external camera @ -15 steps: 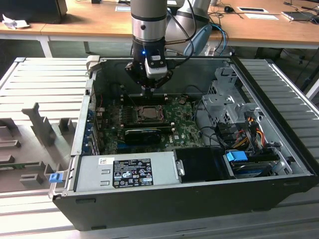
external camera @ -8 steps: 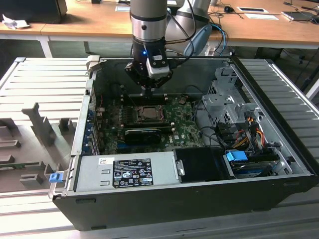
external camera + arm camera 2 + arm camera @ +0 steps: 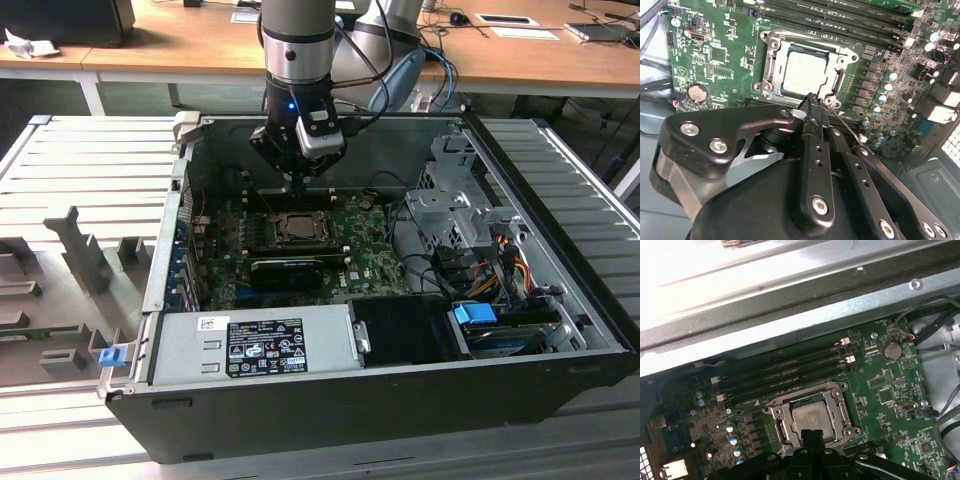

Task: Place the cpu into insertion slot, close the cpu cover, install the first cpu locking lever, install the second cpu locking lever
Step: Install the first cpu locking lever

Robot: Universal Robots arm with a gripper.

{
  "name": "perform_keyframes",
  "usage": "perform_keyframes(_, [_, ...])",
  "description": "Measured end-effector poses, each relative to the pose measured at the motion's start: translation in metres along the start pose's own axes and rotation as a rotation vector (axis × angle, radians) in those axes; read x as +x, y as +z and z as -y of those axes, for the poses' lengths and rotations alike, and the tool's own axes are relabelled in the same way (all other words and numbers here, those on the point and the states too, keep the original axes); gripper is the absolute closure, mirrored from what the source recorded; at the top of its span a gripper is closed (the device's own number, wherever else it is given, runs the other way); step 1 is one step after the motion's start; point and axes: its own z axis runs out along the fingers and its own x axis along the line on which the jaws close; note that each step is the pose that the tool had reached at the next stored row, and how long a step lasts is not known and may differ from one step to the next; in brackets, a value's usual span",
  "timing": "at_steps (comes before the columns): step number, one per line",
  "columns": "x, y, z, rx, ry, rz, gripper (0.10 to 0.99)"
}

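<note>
End effector (image 3: pixel 811 101) clenched, fingertips pressed together at the socket's edge, just beside a thin wire lever (image 3: pixel 845 122). The cpu (image 3: pixel 805 72) lies in the socket with the cpu cover (image 3: pixel 771 67) flat around it — green motherboard (image 3: pixel 715 55), inside an open computer case (image 3: pixel 400 400).

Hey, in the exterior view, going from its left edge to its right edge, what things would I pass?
Crumpled white paper on the wooden desk → small blue plastic clip → small square silvery-grey cpu in its socket → silver perforated metal drive cage → pale grey ribbed metal panel.
</note>
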Motion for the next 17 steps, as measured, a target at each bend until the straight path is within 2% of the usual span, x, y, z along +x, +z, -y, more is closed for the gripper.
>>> perform_keyframes(7, [0.0000, 0.0000, 0.0000, -0.001, -0.035, -0.0006, 0.980])
perform_keyframes(17, [0.0000, 0.0000, 0.0000, -0.005, -0.166, -0.0027, 0.980])
